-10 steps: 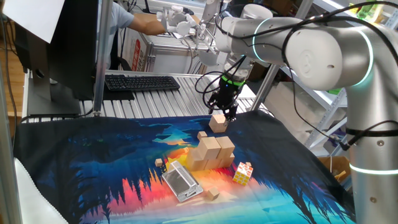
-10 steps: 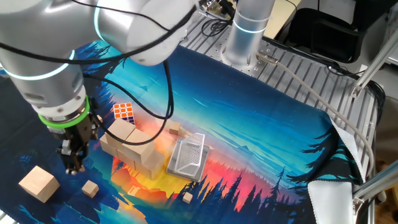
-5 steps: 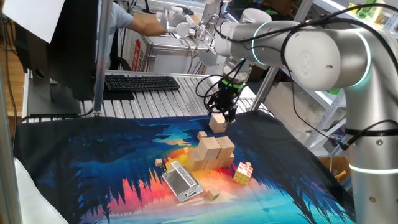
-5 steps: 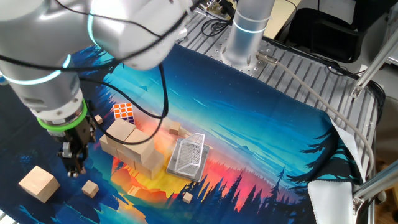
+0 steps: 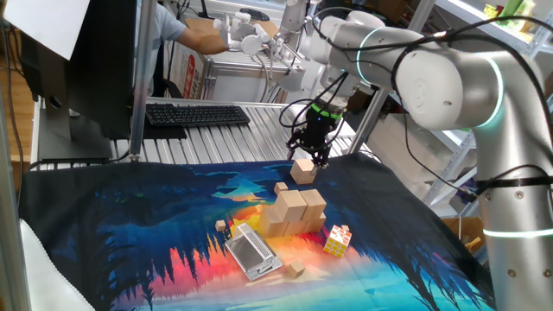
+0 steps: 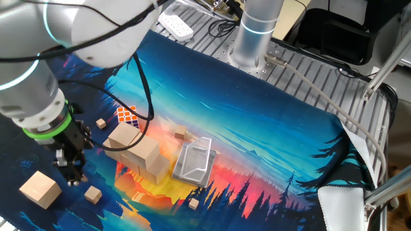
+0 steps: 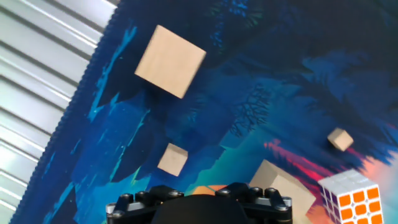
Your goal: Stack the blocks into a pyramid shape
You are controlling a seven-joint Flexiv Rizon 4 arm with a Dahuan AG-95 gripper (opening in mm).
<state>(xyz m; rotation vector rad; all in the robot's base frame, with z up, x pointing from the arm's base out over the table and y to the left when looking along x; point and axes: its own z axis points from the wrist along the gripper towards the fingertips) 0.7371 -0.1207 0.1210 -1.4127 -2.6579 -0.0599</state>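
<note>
blocks (image 5: 294,212): 3 stacked, several loose blocks (image 6: 40,188) | tool (image 6: 72,179): open, empty

The plain light-tan wooden cubes (image 5: 293,210) are showing smooth, matt, unpainted faces. The blue printed cloth (image 6: 270,115) under the fingers is looking soft and matt, and the ribbed silver tabletop (image 7: 37,81) beside it seems to be bare metal.

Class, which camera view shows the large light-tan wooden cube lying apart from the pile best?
The hand view: the large light-tan wooden cube lies unobstructed, top face and edges clear. In one fixed view the cube is small, directly below the gripper. The other fixed view shows it near the corner.
</note>
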